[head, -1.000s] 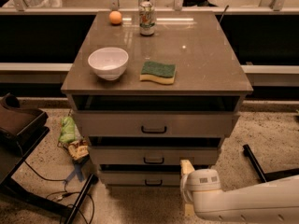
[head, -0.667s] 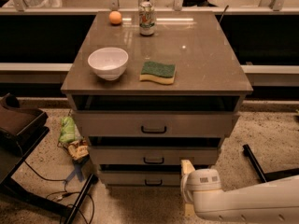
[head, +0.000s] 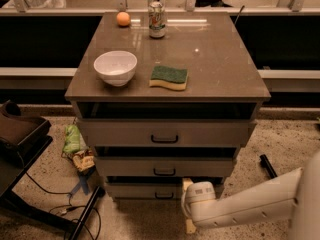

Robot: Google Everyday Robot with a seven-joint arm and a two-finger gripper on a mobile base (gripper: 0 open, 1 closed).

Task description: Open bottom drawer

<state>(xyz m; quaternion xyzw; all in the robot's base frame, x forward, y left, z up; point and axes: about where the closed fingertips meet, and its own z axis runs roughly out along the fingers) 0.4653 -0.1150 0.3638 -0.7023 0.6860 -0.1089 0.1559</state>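
Observation:
The bottom drawer (head: 135, 190) is the lowest and slimmest of three grey-beige fronts, with a small black bar handle (head: 164, 195) at its centre. A dark gap shows above its front panel. My gripper (head: 188, 205) is at the end of the white arm that comes in from the lower right. It sits low, just right of the handle and in front of the drawer's right half. Its fingers (head: 186, 184) are spread apart, open and empty, and it is not touching the handle.
The middle drawer (head: 165, 167) and top drawer (head: 165, 133) are above. On the cabinet top are a white bowl (head: 115, 67), a green-yellow sponge (head: 169, 77), a can (head: 157, 19) and an orange (head: 123, 18). Bags (head: 76, 146), cables and a dark stand (head: 20, 134) lie on the floor at left.

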